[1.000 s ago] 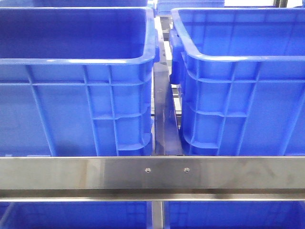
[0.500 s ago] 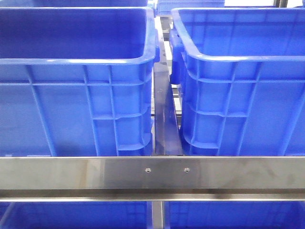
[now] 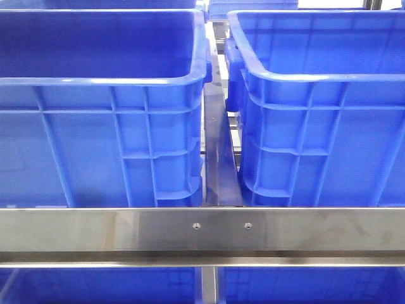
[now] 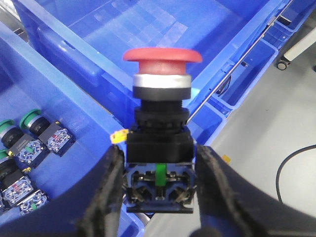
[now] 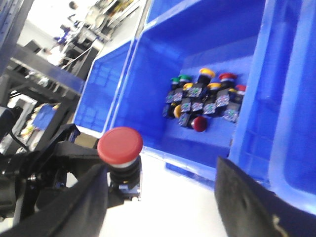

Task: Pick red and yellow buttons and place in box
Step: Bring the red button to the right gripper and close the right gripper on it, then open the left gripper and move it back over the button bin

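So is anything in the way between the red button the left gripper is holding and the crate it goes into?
Nothing visible blocks it. The left gripper holds the red button above the blue crate's rim, and the crate floor beyond looks bare.

Front view: two crates stand side by side on a rack, the left crate point(image 3: 101, 120) and the right crate point(image 3: 323, 120) apart, with a narrow gap between them. A metal crossbar point(image 3: 202, 231) runs in front of both, below their bases; further crates sit beneath it and behind the pair. Left wrist view: a mushroom-head push button point(image 4: 160, 128) sits upright between the two fingers point(image 4: 106, 192) of the left gripper point(image 4: 159, 197), held above a crate rim; loose push buttons point(image 4: 29, 143) lie in the crate beside it. Right wrist view: a heap of push buttons point(image 5: 205, 101) lies in a crate, against its wall; the held button is well apart from that heap, outside the crate
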You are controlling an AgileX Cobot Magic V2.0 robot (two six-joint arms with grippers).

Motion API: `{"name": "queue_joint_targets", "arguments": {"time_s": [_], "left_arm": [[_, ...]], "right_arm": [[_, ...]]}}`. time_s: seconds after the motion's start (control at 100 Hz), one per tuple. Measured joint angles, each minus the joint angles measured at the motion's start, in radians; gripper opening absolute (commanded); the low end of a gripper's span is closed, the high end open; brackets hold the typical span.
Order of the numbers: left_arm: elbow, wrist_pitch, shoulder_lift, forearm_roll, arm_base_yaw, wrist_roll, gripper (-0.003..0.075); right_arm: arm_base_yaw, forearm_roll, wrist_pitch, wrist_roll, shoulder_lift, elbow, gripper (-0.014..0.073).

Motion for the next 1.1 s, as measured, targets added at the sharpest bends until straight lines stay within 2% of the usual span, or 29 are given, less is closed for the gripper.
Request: {"name": "queue_joint_targets", "arguments": {"time_s": [0.49,1.1], "left_arm": [[0.0,0.0,0.0,-0.006,0.0,0.0,-0.0019],[0.0,0.0,0.0,-0.012,0.0,0.0,-0.0019]], "right_arm": [[0.237,0.029,-0.02,-0.055,0.205,-0.112,0.0489],[0.35,0.039,-0.037,-0.071,0.333,-0.201,0.0489]]}}
